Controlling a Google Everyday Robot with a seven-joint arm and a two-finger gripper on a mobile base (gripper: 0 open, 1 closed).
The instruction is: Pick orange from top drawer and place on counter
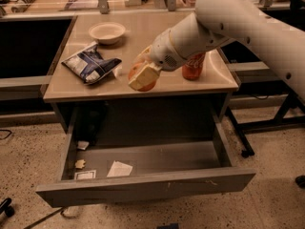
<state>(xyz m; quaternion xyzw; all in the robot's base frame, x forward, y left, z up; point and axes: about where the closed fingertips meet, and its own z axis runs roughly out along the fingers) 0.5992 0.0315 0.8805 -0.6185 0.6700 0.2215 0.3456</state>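
On the left side of the counter [157,37] lies a crumpled snack bag [90,63], dark blue and white. The words on it are too blurry to read. Just behind it sits a small pale bowl [107,32]. Near the middle, at the front edge of the counter, the gripper [143,77] holds the orange [135,70]. Its jaws are closed around the fruit, and one flat cream finger [144,75] lies across the front of it. The orange is out of the top drawer and level with the tabletop, but I cannot tell if it touches the top. The big white arm [228,23] comes in from the upper right. Behind the arm stands a red soda can [193,68], partly hidden, and its label cannot be read. Below, the top drawer [143,187] is pulled open. On its grey floor, toward the left, lie a few paper scraps [119,168] and one small card [85,175] with print too tiny to read.
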